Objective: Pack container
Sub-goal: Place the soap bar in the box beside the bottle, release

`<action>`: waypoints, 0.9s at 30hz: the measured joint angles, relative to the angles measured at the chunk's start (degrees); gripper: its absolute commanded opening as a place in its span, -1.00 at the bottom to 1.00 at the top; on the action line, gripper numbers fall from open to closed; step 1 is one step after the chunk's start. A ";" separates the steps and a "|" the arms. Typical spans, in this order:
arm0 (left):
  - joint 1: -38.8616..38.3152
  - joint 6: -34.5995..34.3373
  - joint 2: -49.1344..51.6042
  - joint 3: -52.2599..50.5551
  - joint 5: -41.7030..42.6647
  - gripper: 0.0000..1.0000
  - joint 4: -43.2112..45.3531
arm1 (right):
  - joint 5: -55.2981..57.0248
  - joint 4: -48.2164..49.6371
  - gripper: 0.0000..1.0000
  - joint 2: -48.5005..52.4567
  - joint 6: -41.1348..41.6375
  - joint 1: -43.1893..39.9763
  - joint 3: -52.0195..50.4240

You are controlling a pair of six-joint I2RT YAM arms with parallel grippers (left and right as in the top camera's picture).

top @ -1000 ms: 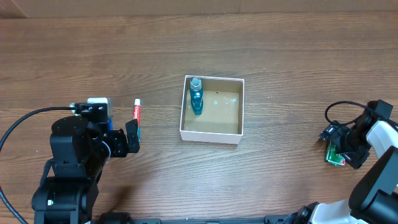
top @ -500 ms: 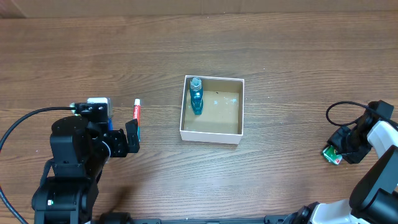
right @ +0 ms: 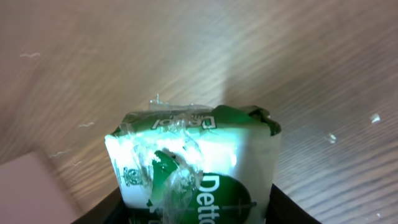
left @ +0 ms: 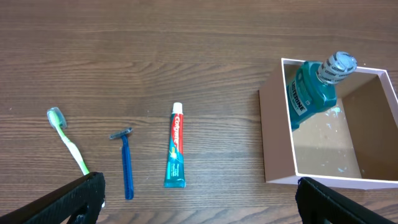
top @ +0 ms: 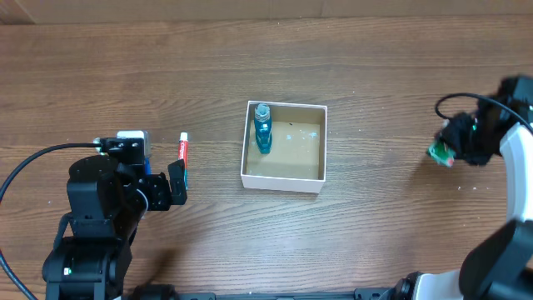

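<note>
The container (top: 282, 182) is a shallow square box, white outside and brown inside, at the table's middle. A blue mouthwash bottle (top: 263, 127) lies along its left wall. My right gripper (top: 454, 148) hangs above the table at the far right, shut on a green and white soap packet (top: 439, 153). In the right wrist view that packet (right: 199, 155) fills the space between the fingers. My left gripper (left: 199, 202) stands open over the table, left of the container (left: 277, 137). In front of it lie a toothpaste tube (left: 176, 146), a blue razor (left: 126, 165) and a green toothbrush (left: 68, 140).
The left arm's base and black cable (top: 33, 162) take up the near left of the table. A cable loop (top: 454, 102) hangs off the right arm. The toothpaste tube (top: 183, 150) lies just ahead of the left fingers.
The right gripper closed on the soap packet, lifted it off the table and carried it towards the far side. The left arm has stayed still.
</note>
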 measured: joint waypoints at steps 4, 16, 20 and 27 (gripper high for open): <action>0.00 0.00 0.00 0.00 0.00 1.00 0.00 | -0.68 0.07 -0.92 -10.23 0.52 14.80 6.45; 0.00 0.00 0.00 0.00 0.00 1.00 -0.07 | 7.37 3.52 -0.93 -6.58 10.99 47.39 6.21; 0.00 0.00 0.00 0.00 0.00 1.00 -0.09 | 7.34 5.92 -0.93 2.78 12.83 48.17 5.51; 0.00 0.00 0.00 0.00 0.00 1.00 -0.09 | 7.15 9.11 -0.93 9.88 13.55 48.17 5.42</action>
